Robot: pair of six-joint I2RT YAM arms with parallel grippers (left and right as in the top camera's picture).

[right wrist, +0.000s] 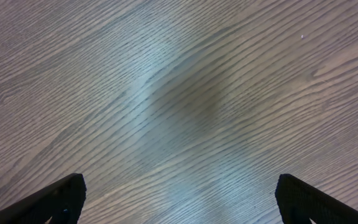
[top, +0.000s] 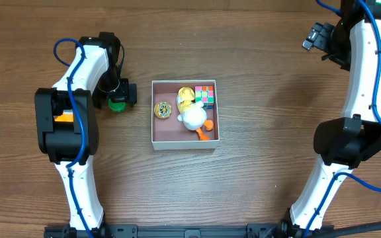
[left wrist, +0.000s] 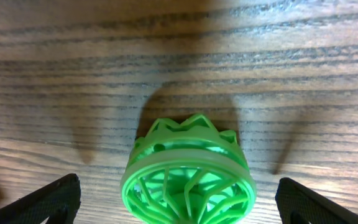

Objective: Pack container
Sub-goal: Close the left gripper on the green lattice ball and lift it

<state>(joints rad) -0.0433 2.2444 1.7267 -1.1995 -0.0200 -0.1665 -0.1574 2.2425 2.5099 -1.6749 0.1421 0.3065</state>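
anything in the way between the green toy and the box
Only a finger of the left claw: otherwise just bare table lies between the green toy and the container's left wall. The open left claw straddles the toy.

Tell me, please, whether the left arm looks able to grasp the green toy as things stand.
Probably yes: the green toy sits right between its open jaws, with nothing in the way.

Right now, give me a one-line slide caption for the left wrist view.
Open left gripper flanks a green lattice toy on the wooden table, fingers clear of it.
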